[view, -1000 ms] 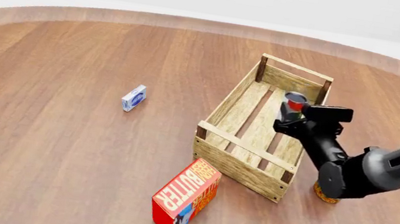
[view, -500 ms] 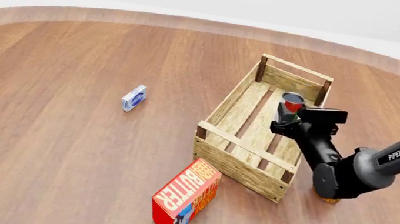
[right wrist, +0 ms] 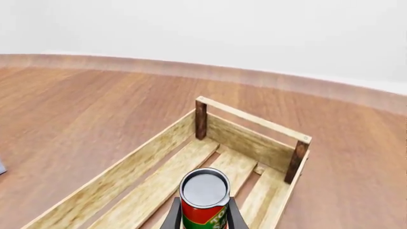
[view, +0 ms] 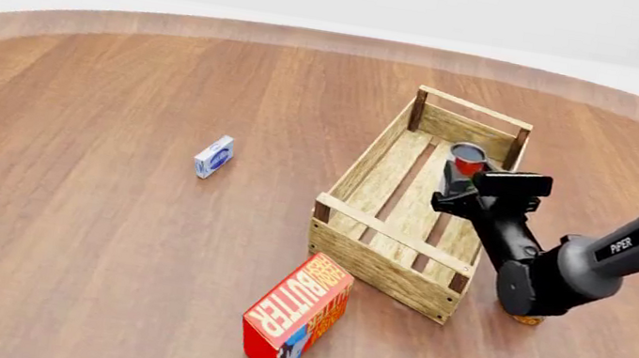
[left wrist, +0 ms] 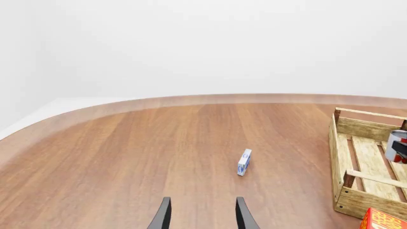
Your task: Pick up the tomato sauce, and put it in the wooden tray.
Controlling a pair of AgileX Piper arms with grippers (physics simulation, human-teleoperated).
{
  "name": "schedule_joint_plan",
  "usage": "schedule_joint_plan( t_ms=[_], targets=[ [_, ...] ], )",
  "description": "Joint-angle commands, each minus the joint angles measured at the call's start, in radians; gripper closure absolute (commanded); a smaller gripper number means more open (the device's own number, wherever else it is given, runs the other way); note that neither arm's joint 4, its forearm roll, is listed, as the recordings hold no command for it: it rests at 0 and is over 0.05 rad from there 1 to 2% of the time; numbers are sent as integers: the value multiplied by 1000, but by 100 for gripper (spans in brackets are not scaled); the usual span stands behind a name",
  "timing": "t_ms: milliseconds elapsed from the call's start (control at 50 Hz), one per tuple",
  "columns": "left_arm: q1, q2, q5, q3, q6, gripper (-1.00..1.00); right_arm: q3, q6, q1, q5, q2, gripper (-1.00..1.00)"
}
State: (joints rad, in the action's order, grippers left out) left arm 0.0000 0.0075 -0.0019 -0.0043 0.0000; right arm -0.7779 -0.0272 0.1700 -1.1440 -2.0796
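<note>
two tools here, one busy, one not. right tool [view: 461, 183] clamped on the tomato sauce [view: 466, 161], one finger on each side of the can, seen best in the right wrist view, with the fingers [right wrist: 173, 220] squeezing the red and green label. can held upright, silver top up, up in the air over the wooden tray [view: 380, 257], above the slats near the far end rail and toward the right side wall. not touching the slats in the wrist view. black right arm reaching in from the right edge of the front view, over the tray's right wall. left tool [left wrist: 202, 218] low and near the front left corner of the counter [view: 100, 203], fingers apart, nothing between them, pointed across the bare wood. small blue and white box [view: 213, 156] standing on its edge in the middle of the counter, well apart from the tray and ahead of the left tool. red butter box [view: 295, 316] tipped on the counter just beside the near end of the tray, close to its front corner. something small and brown [view: 523, 317] peeking out on the counter under the right arm, too hidden to tell what. tray sitting at a slant, long way running away from the arms, with dark posts at the corners.
</note>
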Motion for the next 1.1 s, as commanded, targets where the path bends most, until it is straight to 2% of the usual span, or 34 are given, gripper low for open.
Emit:
schedule_joint_plan(
  t_ms=[20,200,1100],
  targets=[
    [0,0,0,0,0,-100,-12,-1,-4,-17,-46,100],
    [0,0,0,0,0,-100,-32,-19,-2,-11,-55,100],
    [0,0,0,0,0,-100,-61,-3,-4,-7,-75,100]
  ],
)
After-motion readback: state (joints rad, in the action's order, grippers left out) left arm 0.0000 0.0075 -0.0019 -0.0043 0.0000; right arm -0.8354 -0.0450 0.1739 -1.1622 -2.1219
